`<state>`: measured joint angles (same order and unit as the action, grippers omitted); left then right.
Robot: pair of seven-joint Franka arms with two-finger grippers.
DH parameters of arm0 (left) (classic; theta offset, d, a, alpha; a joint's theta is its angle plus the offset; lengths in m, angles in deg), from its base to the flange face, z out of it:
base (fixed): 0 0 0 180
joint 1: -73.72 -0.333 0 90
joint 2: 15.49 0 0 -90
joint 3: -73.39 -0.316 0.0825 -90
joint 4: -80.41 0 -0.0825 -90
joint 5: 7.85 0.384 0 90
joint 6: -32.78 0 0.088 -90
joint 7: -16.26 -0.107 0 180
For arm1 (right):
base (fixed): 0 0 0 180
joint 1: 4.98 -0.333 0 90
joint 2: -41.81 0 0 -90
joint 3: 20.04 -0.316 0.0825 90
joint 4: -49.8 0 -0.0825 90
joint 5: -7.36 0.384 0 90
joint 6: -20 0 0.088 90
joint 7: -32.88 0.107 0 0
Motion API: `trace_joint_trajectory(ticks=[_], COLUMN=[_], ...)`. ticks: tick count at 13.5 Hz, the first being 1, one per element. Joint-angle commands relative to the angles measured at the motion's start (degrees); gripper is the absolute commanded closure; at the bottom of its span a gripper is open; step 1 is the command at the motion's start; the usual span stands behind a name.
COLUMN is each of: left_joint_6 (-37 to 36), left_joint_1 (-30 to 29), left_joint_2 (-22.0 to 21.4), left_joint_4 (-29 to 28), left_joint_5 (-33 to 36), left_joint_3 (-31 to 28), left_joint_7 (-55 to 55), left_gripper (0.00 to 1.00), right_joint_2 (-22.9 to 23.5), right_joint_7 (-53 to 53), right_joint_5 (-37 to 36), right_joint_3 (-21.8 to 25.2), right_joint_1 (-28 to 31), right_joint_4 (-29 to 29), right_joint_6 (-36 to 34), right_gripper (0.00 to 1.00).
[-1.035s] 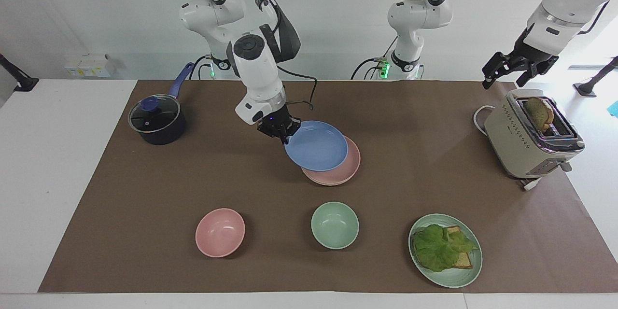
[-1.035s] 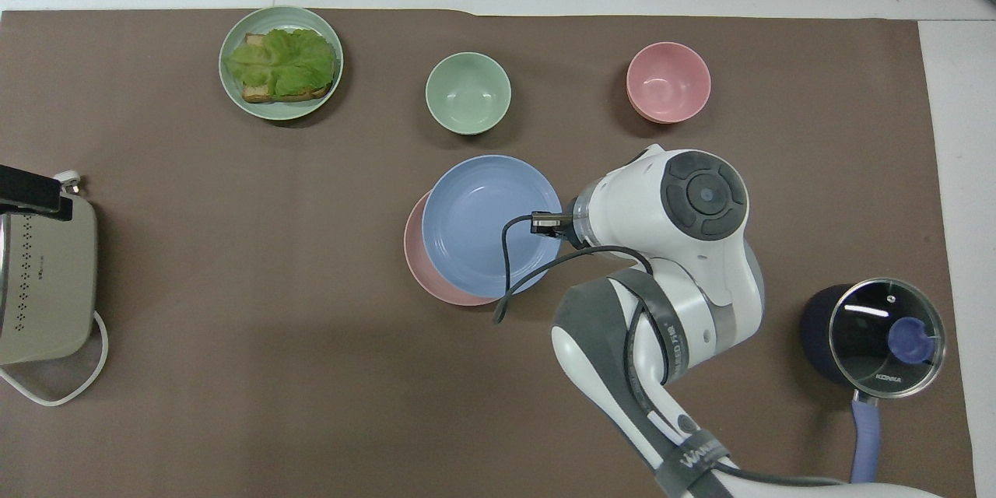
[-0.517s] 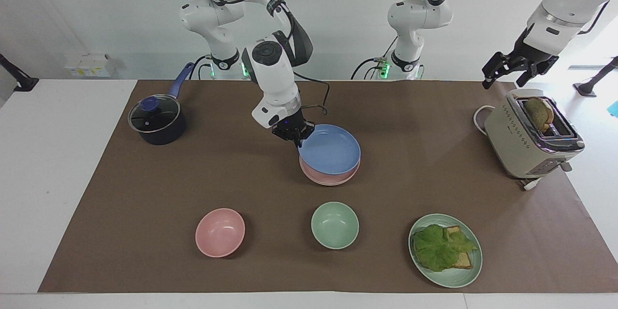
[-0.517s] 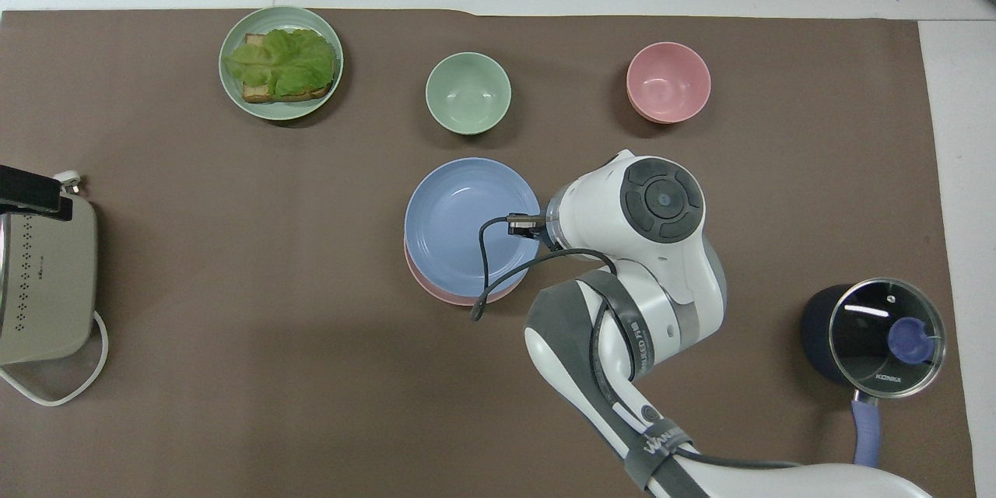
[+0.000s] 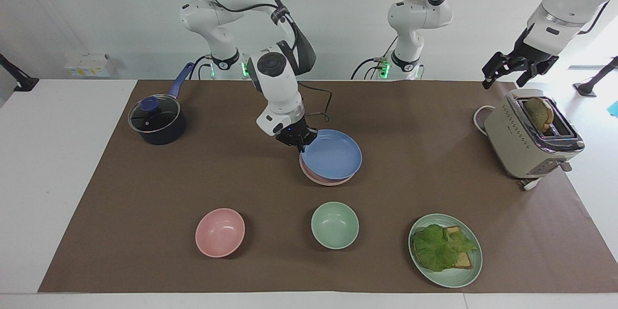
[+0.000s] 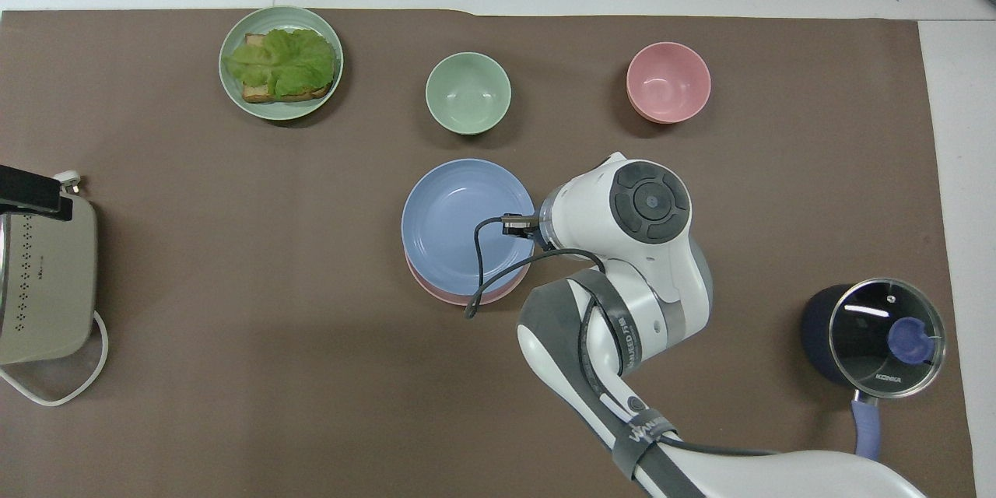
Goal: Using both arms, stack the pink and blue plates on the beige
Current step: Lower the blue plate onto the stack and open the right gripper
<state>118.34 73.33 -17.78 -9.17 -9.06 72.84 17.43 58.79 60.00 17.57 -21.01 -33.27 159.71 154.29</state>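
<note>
While the right gripper (image 5: 300,143) clamps the blue plate's (image 5: 332,154) rim, that plate sits apparently just above the pink plate (image 5: 322,179); the left gripper (image 5: 511,70) waits open-fingered over the toaster (image 5: 526,140).

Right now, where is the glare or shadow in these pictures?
Facing view: bright light washes out the corner past the toaster. Overhead view: white streaks of glare on the pot's glass lid; soft shadows hug the green bowl and pink bowl.

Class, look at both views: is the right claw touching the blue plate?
Touching. In the facing view the right claw is shut on the rim of the blue plate, with no gap showing.
</note>
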Motion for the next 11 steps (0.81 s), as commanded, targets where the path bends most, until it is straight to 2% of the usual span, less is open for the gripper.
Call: trace_joint_trajectory(ticks=[1,3,4,8,11], left_joint_6=[-0.7,-0.7,-0.7,-0.7,-0.7], left_joint_1=[0.0,0.0,0.0,0.0,0.0], left_joint_2=[-0.6,-0.6,-0.6,-0.6,-0.6], left_joint_4=[-0.3,-0.3,-0.3,-0.3,-0.3], left_joint_5=[1.0,1.0,1.0,1.0,1.0], left_joint_3=[-0.1,-0.1,-0.1,0.0,-0.1], left_joint_7=[-0.2,-0.2,-0.2,-0.2,-0.2], left_gripper=[0.0,0.0,0.0,0.0,0.0], right_joint_2=[0.2,0.3,0.4,-0.5,-3.9], right_joint_7=[-1.9,-1.7,-1.8,-4.4,-4.4], right_joint_5=[1.9,1.9,1.8,0.7,-0.9], right_joint_3=[-0.2,-0.1,-0.1,0.3,0.6], right_joint_1=[0.2,0.4,0.7,3.0,6.0], right_joint_4=[0.9,0.8,0.7,-0.5,-1.0], right_joint_6=[1.6,1.7,1.7,1.4,1.1], right_gripper=[0.91,0.21,0.01,0.0,0.0])
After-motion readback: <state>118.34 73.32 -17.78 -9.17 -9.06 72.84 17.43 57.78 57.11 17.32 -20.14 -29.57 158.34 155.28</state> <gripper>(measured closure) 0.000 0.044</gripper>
